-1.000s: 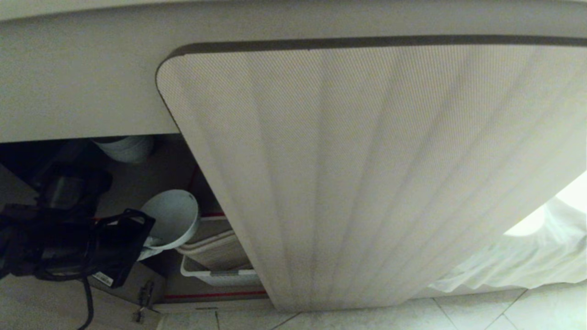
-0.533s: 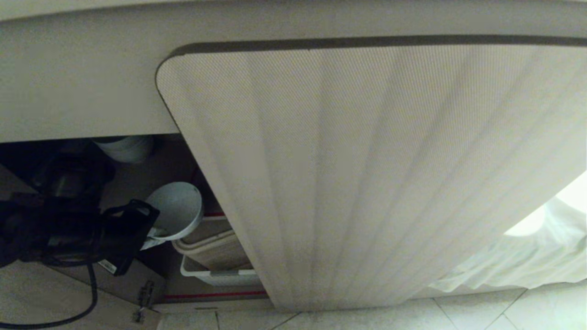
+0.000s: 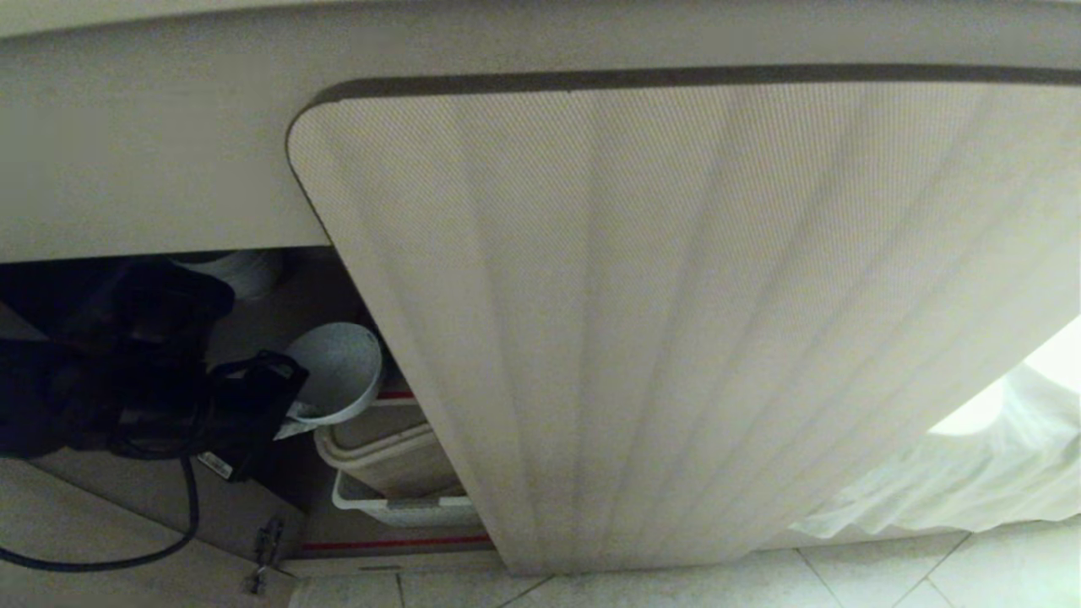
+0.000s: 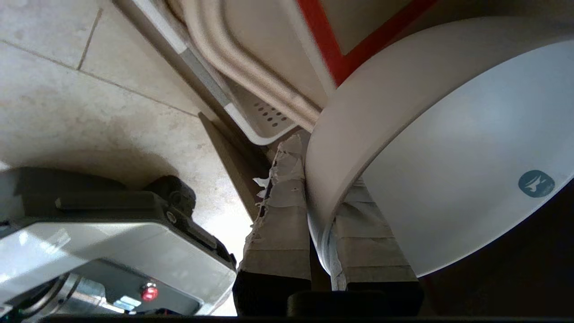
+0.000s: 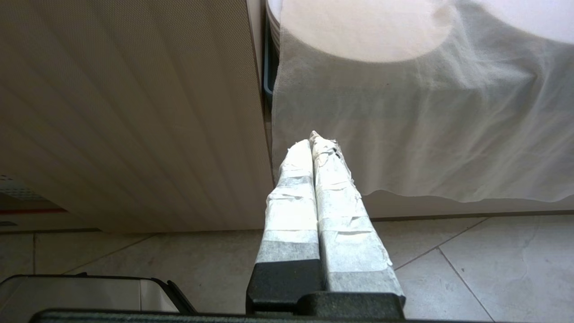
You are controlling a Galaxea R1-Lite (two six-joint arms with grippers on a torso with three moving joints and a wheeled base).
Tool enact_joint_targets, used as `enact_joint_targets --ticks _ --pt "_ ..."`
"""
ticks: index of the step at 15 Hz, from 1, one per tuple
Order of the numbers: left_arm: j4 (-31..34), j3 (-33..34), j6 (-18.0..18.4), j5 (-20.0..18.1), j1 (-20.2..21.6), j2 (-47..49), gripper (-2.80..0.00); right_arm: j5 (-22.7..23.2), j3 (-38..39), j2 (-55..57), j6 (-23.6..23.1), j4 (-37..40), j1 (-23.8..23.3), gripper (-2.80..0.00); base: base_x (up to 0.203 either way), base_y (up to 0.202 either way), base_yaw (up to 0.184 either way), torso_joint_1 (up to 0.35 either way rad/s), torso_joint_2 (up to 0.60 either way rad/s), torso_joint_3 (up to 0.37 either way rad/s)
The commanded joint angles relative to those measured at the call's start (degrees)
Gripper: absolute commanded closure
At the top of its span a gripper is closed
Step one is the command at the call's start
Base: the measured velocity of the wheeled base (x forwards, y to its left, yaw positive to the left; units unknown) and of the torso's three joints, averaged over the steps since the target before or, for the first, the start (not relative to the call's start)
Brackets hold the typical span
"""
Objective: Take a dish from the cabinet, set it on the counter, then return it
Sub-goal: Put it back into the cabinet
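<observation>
I have the left gripper (image 4: pixel 320 202) clamped on the rim of the dish (image 4: pixel 448 170), a white bowl: one taped finger (image 4: pixel 280 224) lies against the outer wall and the other sits inside, with the rim pinched between them. Inside the bowl I can see a small round teal sticker (image 4: pixel 536 183) with a white mark on it; I cannot read it. In the head view the left gripper (image 3: pixel 291 405) holds the dish (image 3: pixel 338 371) tilted, mouth turned sideways, in the open left bay of the cabinet (image 3: pixel 676 321), just above a beige tray (image 3: pixel 388 456) that stands in a white perforated basket (image 3: pixel 405 507). A white label (image 3: pixel 211 464) on the gripper body carries print too small to make out.

Room is tight: the bowl's far edge sits close beside the edge of the ribbed door, and the shelf's red edge strip (image 3: pixel 397 545) runs below the basket. The counter (image 3: pixel 152 169) overhangs the opening with its thick edge. Deeper in, a stack of white bowls (image 3: pixel 236 270) is half hidden in shadow behind the arm. A black cable (image 3: pixel 181 523) loops down from the wrist.

The right gripper (image 5: pixel 316 146) hangs with its taped fingers pressed together on nothing, before the ribbed door and a white cloth (image 5: pixel 426 125), above the tiled floor (image 5: pixel 471 269).
</observation>
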Motion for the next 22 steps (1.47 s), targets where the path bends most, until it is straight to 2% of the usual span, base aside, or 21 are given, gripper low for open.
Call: enact_joint_targets --ticks 1,5,10,22 --pt "0.0 -1.4 -0.1 0.0 0.0 1.9 0.0 0.0 0.0 0.0 0.0 0.0 0.1 0.0 0.0 0.0 0.0 0.0 0.0 0.0" --pt "0.0 -4.4 3.0 0.0 0.0 3.7 0.0 0.0 0.0 0.0 0.0 0.0 0.0 0.0 0.0 0.0 0.0 0.0 0.0 0.0" --pt "1.9 -8.6 3.1 0.1 0.2 5.8 0.0 0.0 0.0 0.0 0.0 0.0 0.0 0.0 0.0 0.0 0.0 0.0 0.0 0.0" --pt "1.7 -12.1 1.7 0.7 0.2 7.7 0.0 0.0 0.0 0.0 0.0 0.0 0.0 0.0 0.0 0.0 0.0 0.0 0.0 0.0"
